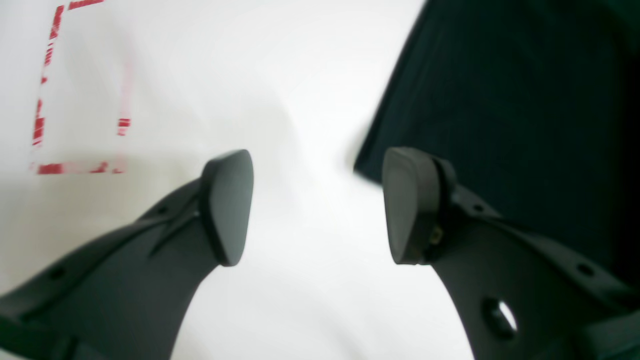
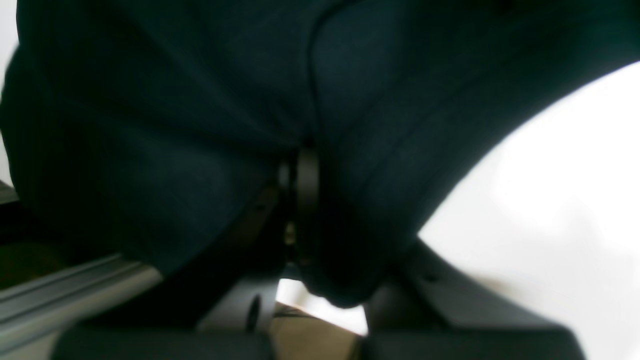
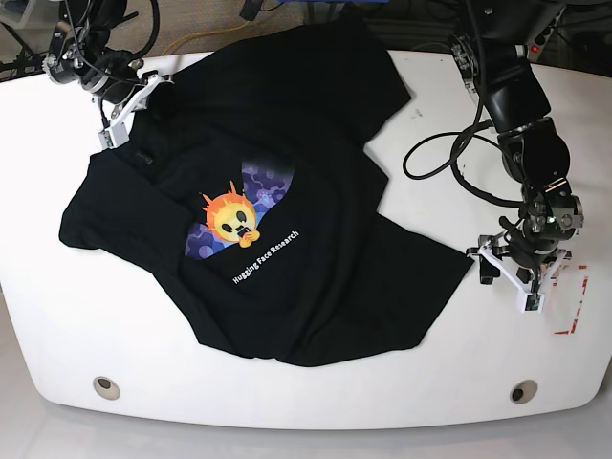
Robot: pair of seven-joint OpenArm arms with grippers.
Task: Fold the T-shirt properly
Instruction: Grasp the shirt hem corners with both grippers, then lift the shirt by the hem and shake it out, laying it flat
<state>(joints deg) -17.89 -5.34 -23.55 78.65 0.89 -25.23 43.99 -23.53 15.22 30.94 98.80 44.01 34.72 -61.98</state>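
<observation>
The black T-shirt [image 3: 287, 210] lies spread and rumpled on the white table [image 3: 459, 373], print up: an orange face on purple-blue with white text [image 3: 239, 225]. My right gripper [image 3: 153, 96] is at the shirt's far left corner. In the right wrist view it [image 2: 300, 200] is shut on a bunch of the black cloth [image 2: 175, 125]. My left gripper [image 3: 512, 277] is open and empty, just right of the shirt's right corner. In the left wrist view its jaws [image 1: 317, 205] stand wide apart over bare table, with the shirt's edge [image 1: 525, 100] beside the right finger.
Red tape marks [image 3: 574, 306] lie on the table right of the left gripper; they also show in the left wrist view [image 1: 50, 100]. A black cable [image 3: 449, 163] loops off the left arm. Two round fittings [image 3: 106, 386] [image 3: 522, 391] sit near the table's front edge.
</observation>
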